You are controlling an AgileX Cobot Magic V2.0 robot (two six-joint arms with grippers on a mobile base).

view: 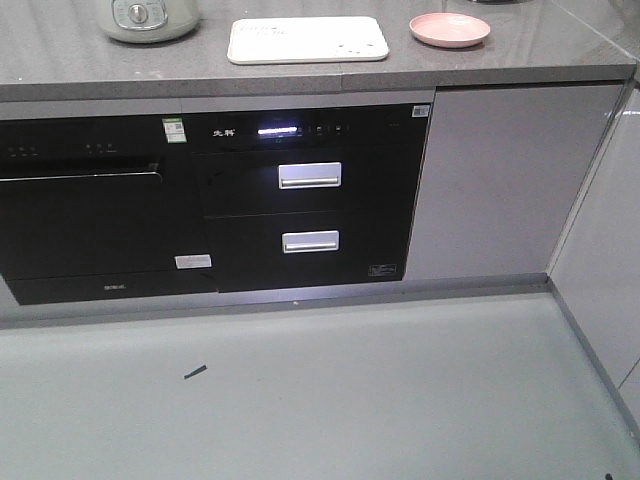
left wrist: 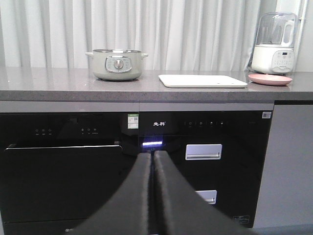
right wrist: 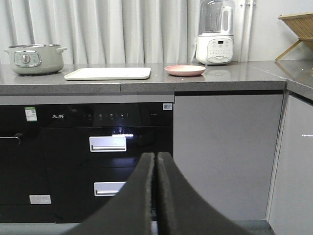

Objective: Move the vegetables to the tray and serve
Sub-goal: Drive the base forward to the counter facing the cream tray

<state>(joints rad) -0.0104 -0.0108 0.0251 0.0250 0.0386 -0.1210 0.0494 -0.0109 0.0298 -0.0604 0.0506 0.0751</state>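
Evidently, the task is only being started.
The left gripper (left wrist: 152, 155) and right gripper (right wrist: 156, 155) are being held pinched together, empty; the tray (view: 307, 40) is lying on the counter (view: 80, 70); the vegetables, unseen, are needing locating first.

The electric cooker (view: 150, 18) was cropped by the front view's top edge; lettering on the tray (view: 310, 50) was rendered illegible; a wooden rack (right wrist: 299, 22) was cut off at right.

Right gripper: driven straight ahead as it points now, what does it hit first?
Probably the black drawer cabinet, just right of its upper handle; the right gripper points there and nothing shows between. Depth is unclear.
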